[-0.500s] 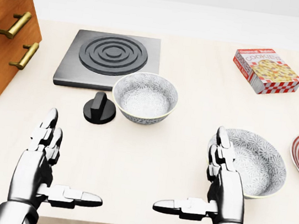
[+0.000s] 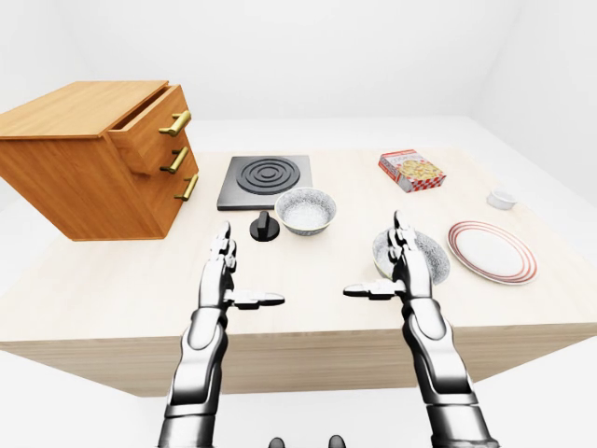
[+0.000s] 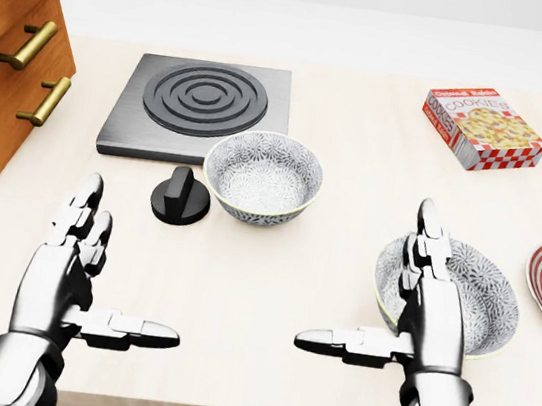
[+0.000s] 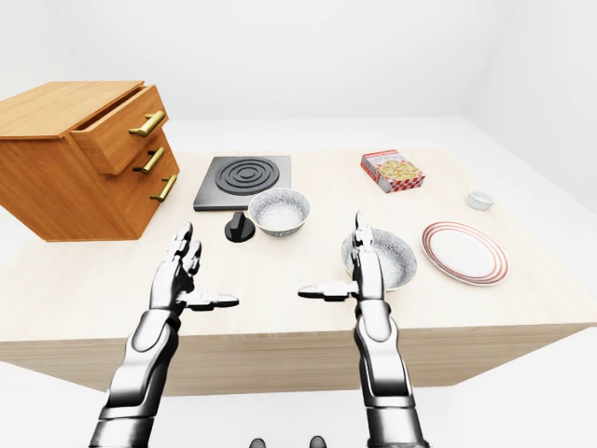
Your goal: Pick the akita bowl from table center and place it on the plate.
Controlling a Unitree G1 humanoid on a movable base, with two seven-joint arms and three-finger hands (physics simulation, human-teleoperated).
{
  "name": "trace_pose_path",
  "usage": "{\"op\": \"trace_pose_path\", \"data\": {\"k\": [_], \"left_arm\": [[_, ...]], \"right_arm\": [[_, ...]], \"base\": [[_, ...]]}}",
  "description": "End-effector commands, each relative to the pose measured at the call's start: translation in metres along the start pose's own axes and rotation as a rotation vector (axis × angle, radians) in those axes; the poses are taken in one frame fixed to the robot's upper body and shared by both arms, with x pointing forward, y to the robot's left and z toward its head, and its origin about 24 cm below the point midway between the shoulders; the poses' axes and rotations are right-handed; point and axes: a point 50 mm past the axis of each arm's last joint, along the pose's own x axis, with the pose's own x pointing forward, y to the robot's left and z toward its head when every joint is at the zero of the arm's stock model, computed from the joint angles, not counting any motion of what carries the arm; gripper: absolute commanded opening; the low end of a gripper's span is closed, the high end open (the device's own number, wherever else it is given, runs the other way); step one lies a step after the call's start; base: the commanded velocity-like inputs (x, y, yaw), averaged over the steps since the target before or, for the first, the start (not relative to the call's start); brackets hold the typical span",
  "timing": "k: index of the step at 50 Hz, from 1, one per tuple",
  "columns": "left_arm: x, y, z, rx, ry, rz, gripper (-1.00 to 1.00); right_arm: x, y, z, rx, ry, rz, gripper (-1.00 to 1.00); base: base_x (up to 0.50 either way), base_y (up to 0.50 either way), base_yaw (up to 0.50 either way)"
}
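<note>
Both three-fingered metal hands hover flat and spread over the pale wooden table (image 3: 268, 294), holding nothing. The left hand (image 3: 70, 271) sits at lower left of the head view, fingers pointing up-frame and thumb jutting toward centre, well apart from every object. The right hand (image 3: 422, 315) mirrors it at lower right, its fingers overlapping the near rim of a grey speckled bowl (image 3: 475, 292); whether they touch that rim cannot be told. Fingers and thumb stand wide apart on each, a posture that reads as readiness to reach rather than a grasp.

The task's likely target, the floral-patterned grey-white akita bowl (image 3: 262, 176), stands upright at the middle of the head view, just below the dark square hob with concentric rings (image 3: 199, 107) and just right of a black round knob (image 3: 181, 196). It has a pale rim, a fine flower-like print inside and out, and appears empty. The second bowl carries the same print, so which is meant rests on the "table center" wording.

The white plate with red rim rings (image 2: 492, 252) lies at right of the left-eye view, just beyond the second bowl and bare, probably why the right hand waits on that side. A red-checked cookie box (image 3: 484, 125) sits upper right, a wooden drawer chest with brass handles (image 2: 93, 159) upper left, and a small white cup (image 2: 502, 198) far right.
</note>
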Motion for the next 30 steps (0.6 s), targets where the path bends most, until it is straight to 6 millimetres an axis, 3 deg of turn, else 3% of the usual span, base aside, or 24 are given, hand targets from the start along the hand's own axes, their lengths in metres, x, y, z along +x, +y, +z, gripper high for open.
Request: {"op": "trace_pose_path", "data": {"k": [1,6,13,22,30], "left_arm": [[0.018,0.002,0.040,0.052,-0.147,-0.019,1.00],[0.011,-0.002,0.062,0.063,-0.244,-0.041,1.00],[0.010,-0.003,0.063,0.064,-0.249,-0.050,1.00],[0.008,-0.004,0.062,0.061,-0.248,-0.054,1.00],[0.007,-0.004,0.060,0.062,-0.240,-0.056,1.00]], "right_arm": [[0.017,-0.006,0.049,-0.031,-0.192,-0.037,1.00],[0.011,-0.003,0.048,0.034,-0.194,0.026,1.00],[0.010,-0.001,0.049,0.060,-0.200,0.039,1.00],[0.007,0.000,0.050,0.072,-0.207,0.056,1.00],[0.004,0.001,0.051,0.086,-0.212,0.081,1.00]], "base": [[0.00,0.00,0.00],[0.00,0.00,0.00],[0.00,0.00,0.00],[-0.22,-0.48,0.00],[0.03,-0.50,0.00]]}}
